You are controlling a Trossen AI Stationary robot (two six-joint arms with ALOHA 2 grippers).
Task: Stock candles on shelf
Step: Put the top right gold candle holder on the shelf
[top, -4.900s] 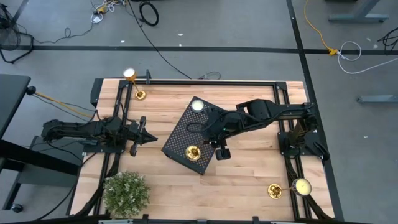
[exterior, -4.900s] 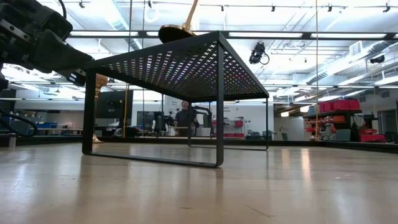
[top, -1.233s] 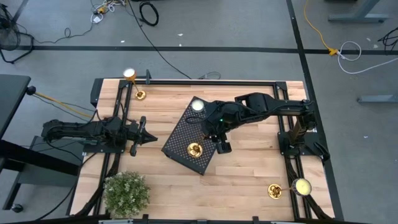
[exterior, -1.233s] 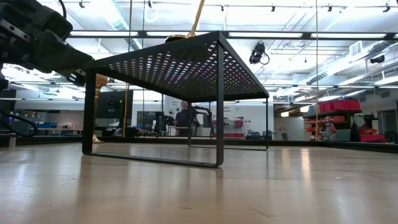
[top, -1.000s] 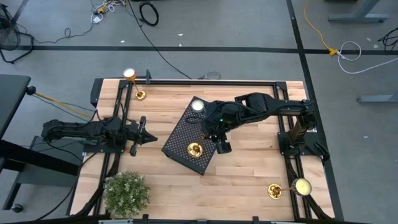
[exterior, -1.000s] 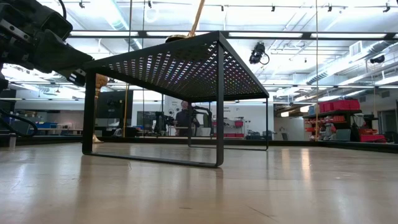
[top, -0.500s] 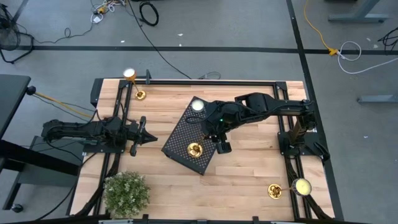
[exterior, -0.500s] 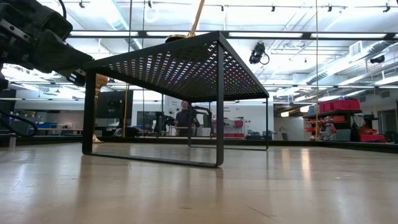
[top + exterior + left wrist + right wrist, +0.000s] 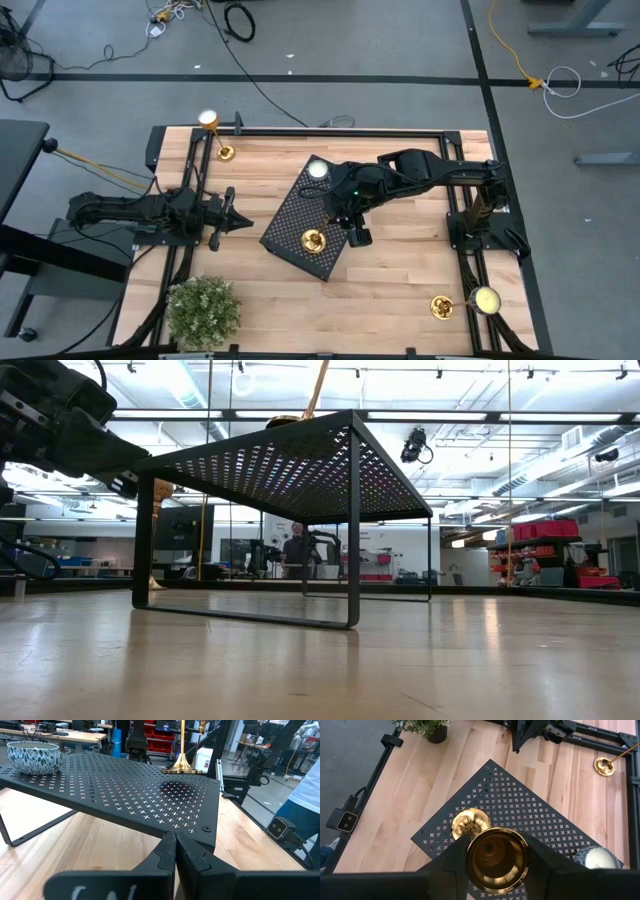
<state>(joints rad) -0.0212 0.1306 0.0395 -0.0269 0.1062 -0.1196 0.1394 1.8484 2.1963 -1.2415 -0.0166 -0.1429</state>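
Observation:
The black mesh shelf (image 9: 300,222) stands askew mid-table. One gold candle's round base (image 9: 312,241) rests on the shelf's near end; its stem (image 9: 318,385) rises slanted into my right gripper (image 9: 496,840), which is part open around its top. A second candle (image 9: 225,153) stands at the table's far left corner. A third (image 9: 441,306) is at the near right. My left gripper (image 9: 245,222) waits shut at the table's left, pointing level at the shelf's edge (image 9: 200,827). My right gripper has the candle's gold cup top (image 9: 496,855) between its two fingers (image 9: 455,862); the cup itself hides the exact place of contact. The fingers come slanting down from the table's right. The candle stands with its base (image 9: 470,823) on the shelf, leaning slightly.
A blue-and-white patterned bowl (image 9: 34,756) sits on the shelf's far end (image 9: 317,169). A bushy green plant (image 9: 203,310) stands at the near left corner. Bare wood lies between shelf and near edge. A person's sleeve (image 9: 306,795) shows beyond the table.

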